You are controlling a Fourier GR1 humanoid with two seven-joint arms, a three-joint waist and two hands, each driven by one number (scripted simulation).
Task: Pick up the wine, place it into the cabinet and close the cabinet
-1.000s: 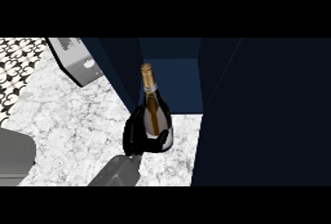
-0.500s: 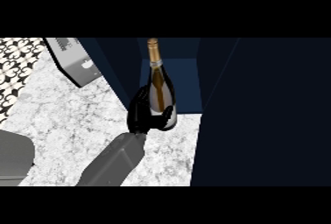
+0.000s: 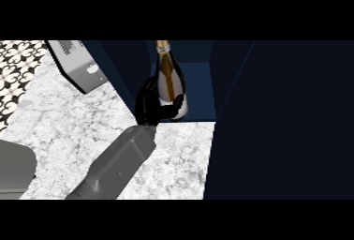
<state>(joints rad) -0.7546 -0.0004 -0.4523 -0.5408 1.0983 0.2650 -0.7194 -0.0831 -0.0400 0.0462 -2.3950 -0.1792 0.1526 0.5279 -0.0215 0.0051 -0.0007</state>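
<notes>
Left hand curled round lower body of wine bottle, holding it upright just inside open cabinet, base nr cabinet's front edge. Grey box on counter, left of cabinet

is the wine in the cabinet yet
In: the wine bottle stands just inside the open cabinet, off the counter, left hand curled round it.

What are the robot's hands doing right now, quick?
Left hand: closed around the dark glass wine bottle with the gold neck.
Right hand: not in view.
</notes>
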